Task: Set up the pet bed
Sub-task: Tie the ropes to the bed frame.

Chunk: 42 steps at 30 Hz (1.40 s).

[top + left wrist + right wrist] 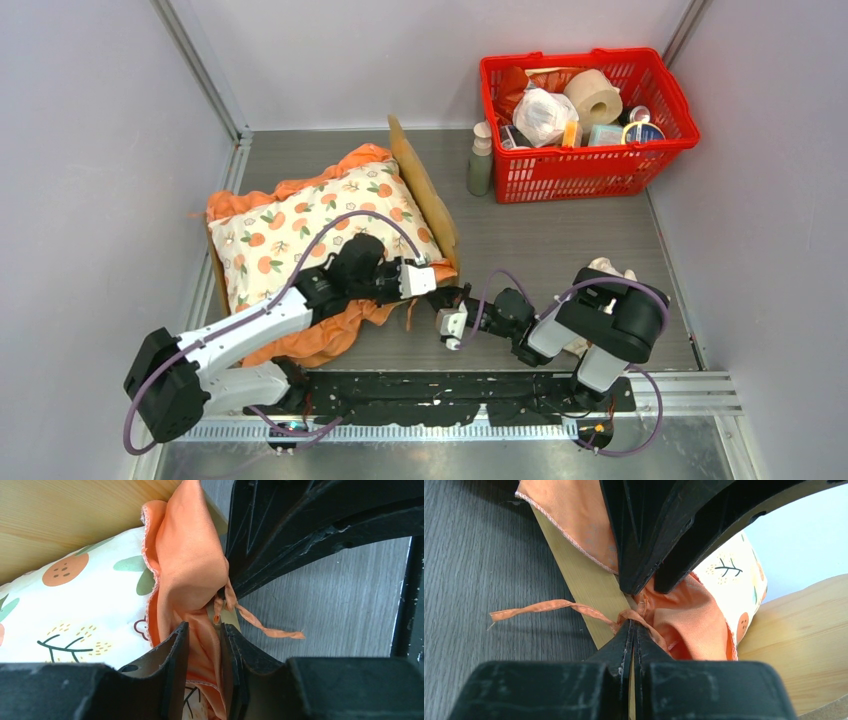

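Left gripper [205, 630] is closing on the orange ruffle [185, 565] at the near corner of the pet bed [589, 587]; right gripper [634, 626] clamps the tie [539, 607] there. Tying seems underway; next, a steady pull.

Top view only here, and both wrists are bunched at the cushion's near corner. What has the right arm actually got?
Observer: The right gripper is shut on the thin orange tie string, at its knot.
Operator: And the left?
Observer: The left gripper is closing on the orange ruffle of the cushion between its fingers, close to that knot.
Operator: Where's the tie's loose end?
Observer: It trails off the pet bed's wooden rail onto the grey table.
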Each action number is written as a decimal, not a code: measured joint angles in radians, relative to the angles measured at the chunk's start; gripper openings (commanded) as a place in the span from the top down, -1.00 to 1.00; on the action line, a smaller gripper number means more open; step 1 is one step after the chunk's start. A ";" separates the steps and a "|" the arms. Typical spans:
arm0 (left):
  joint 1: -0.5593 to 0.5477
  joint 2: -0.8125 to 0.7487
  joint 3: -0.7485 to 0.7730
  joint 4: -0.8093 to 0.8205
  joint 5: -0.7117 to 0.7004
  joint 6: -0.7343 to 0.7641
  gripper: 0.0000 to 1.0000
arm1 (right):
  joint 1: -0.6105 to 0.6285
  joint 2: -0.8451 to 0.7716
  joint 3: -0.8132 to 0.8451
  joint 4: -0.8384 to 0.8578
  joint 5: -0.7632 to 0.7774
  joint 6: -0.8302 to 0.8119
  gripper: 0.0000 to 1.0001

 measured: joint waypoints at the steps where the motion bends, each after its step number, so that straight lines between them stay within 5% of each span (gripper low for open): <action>1: 0.000 0.003 0.000 0.003 -0.004 0.003 0.37 | 0.000 0.000 0.000 0.000 -0.001 0.000 0.90; 31: 0.000 0.066 0.028 0.007 0.063 0.029 0.78 | -0.009 -0.016 0.000 0.003 -0.016 0.000 0.90; 37: 0.000 0.072 0.034 -0.003 0.076 0.028 1.00 | -0.009 -0.016 0.000 0.003 -0.019 0.000 0.89; 39: 0.000 0.078 0.044 -0.014 0.076 0.028 1.00 | -0.009 -0.016 0.000 0.004 -0.019 0.000 0.80; 42: 0.000 0.092 0.065 -0.031 0.076 0.025 1.00 | -0.009 -0.018 0.000 0.004 -0.008 0.024 0.32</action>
